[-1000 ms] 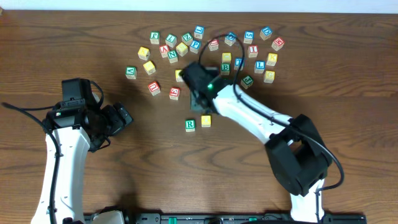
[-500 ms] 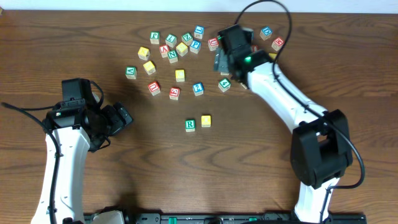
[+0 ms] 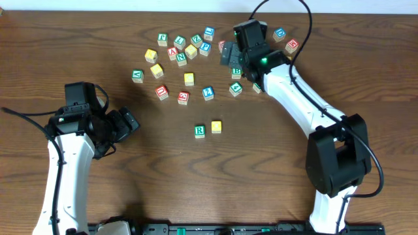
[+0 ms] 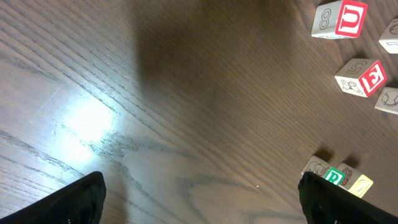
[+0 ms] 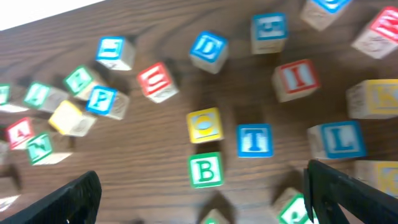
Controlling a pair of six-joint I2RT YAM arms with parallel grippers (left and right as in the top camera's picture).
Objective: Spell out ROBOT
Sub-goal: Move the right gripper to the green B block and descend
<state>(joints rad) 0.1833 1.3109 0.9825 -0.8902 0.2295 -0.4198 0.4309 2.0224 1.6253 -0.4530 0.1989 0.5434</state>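
Note:
The green R cube [image 3: 200, 131] and a yellow cube [image 3: 216, 126] sit side by side in the middle of the table. They also show in the left wrist view as the R cube [image 4: 334, 177] and the yellow cube [image 4: 359, 184]. My right gripper [image 3: 230, 59] hovers open over the far cluster. Below it lie the green B cube [image 5: 206, 170], the blue T cube [image 5: 254, 139] and a yellow-faced cube [image 5: 204, 125], with the right gripper [image 5: 205, 199] holding nothing. My left gripper [image 3: 130, 123] rests open and empty at the left, its jaws [image 4: 208, 205] wide over bare wood.
Several other letter cubes [image 3: 183, 49] are scattered along the far side. Near the right gripper are a blue D [image 5: 208, 48], a red I [image 5: 296, 79] and a blue L [image 5: 339, 138]. A red U [image 4: 351, 17] and a red E [image 4: 372, 76] lie ahead of the left gripper.
The right arm has swung from beside the R and yellow pair back to the far right cluster, and its jaws have widened. The left arm has not moved.

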